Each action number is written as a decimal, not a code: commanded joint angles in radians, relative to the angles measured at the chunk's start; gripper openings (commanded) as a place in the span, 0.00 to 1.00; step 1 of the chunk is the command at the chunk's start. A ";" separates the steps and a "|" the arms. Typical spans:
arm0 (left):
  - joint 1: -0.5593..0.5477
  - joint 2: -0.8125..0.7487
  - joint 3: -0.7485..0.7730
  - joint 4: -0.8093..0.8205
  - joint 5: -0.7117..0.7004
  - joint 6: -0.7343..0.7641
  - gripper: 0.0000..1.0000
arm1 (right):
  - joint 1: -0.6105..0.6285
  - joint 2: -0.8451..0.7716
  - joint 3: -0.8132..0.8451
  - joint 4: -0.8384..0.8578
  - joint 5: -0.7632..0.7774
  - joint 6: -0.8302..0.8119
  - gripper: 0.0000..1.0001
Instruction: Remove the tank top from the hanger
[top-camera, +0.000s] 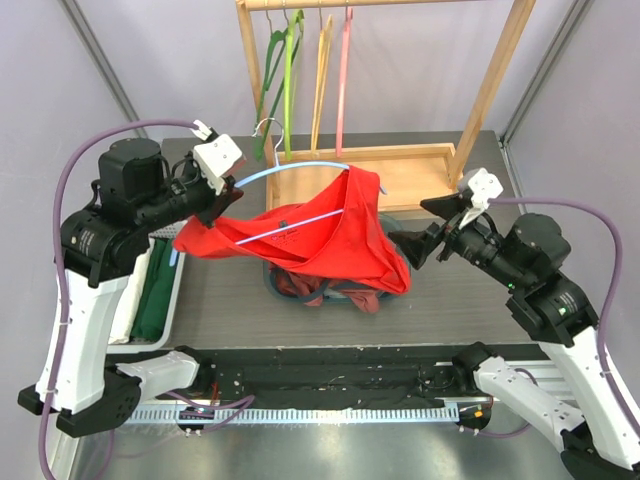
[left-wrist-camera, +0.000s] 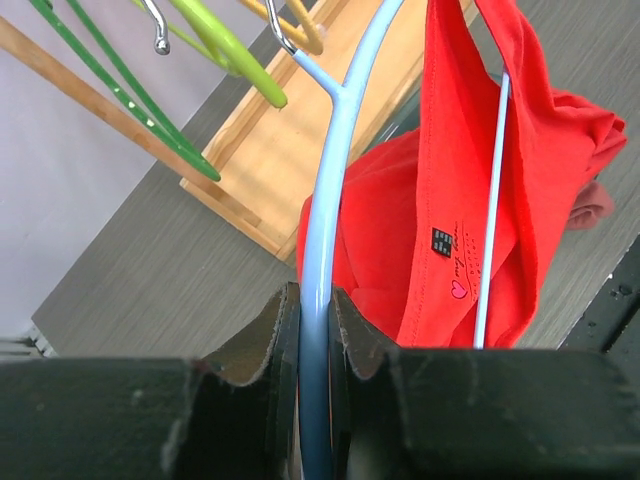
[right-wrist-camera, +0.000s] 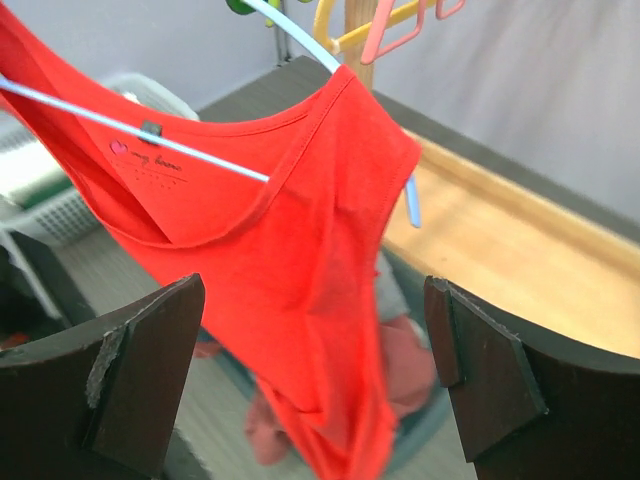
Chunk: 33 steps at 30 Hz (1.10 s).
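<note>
Because my left hand (left-wrist-camera: 315, 302) is closed narrow on the bare arm of the pale blue hanger (left-wrist-camera: 340, 150), the frame is held steady in the air, which should let the cloth be drawn off it. The red tank top (top-camera: 320, 235) hangs from that hanger. One strap is looped over the far end of the arm, the thin lower bar crosses its front, and the rest sags down. My right hand (right-wrist-camera: 312, 300) is spread wide and holds nothing. It faces the cloth from just beside its right edge, placed, I judge, to take hold near the caught strap and slip it off.

Directly below the shirt is a bin of other clothes (top-camera: 330, 290), standing on the dark grey table (top-camera: 230, 290). A white basket (top-camera: 172, 295) with green cloth in it sits near my left arm. At the far edge stands a wooden rack (top-camera: 400, 170) carrying bare coloured hangers (top-camera: 290, 60), with plain pale walls behind it.
</note>
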 joint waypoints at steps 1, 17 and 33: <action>0.006 -0.027 0.064 0.073 0.067 0.031 0.00 | 0.000 0.081 -0.032 0.096 0.027 0.299 0.98; -0.005 -0.052 0.053 0.076 0.021 0.187 0.00 | 0.000 0.203 -0.049 0.320 -0.042 0.525 0.43; -0.028 -0.115 -0.039 0.242 -0.065 0.221 0.00 | 0.002 0.220 -0.065 0.384 -0.057 0.566 0.80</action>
